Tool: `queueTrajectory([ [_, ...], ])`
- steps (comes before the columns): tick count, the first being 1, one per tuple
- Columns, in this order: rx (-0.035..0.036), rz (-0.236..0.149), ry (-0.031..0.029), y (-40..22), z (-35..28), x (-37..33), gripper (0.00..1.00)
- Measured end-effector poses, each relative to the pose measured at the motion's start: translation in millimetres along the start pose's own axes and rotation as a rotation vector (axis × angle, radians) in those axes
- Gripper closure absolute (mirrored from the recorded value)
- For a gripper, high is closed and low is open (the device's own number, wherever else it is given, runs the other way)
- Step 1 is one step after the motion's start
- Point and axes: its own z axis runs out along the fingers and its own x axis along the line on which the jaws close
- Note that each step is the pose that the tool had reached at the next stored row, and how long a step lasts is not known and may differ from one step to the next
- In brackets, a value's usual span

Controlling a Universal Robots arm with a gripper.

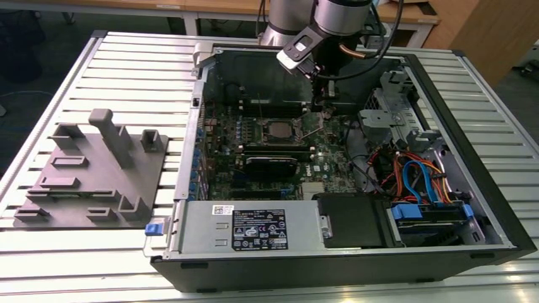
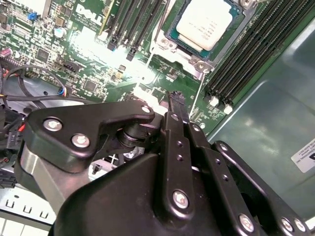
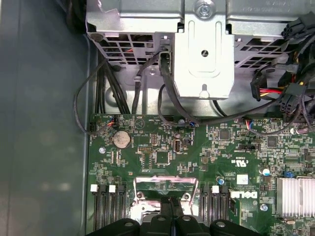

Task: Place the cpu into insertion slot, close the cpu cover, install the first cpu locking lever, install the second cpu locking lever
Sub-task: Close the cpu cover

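Note:
The cpu [image 2: 204, 22], with its dull silver top, lies flat in the insertion slot [image 2: 171, 35] on the green board; in the exterior view it [image 1: 276, 129] sits mid-case. The silver cpu cover [image 2: 193, 60] stands open beside it, and its edge [image 3: 166, 184] shows in the first wrist view. My gripper [image 2: 174, 101] hovers just beside the socket's corner, over the board, shut with nothing between its black fingers. A thin wire lever [image 2: 147, 64] runs along the socket's side near the fingertips. The gripper [image 1: 322, 112] hangs to the exterior view's right of the socket.
Long black memory slots [image 2: 246, 54] flank the socket on both sides. A silver drive cage [image 3: 204, 54] with black cables stands past the board's edge. The power supply [image 1: 244, 230] fills the case's near side. A grey fixture plate [image 1: 93, 170] rests on the slatted table.

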Motion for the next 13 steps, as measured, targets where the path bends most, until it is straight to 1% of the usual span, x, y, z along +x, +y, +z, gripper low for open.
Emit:
queueTrajectory([
  [2, 0.0, 0.0, -0.001, 0.0, 0.0, -0.4, 0.9],
  [13, 0.0, 0.0, -0.001, 0.3, 0.0, -0.5, 0.9],
])
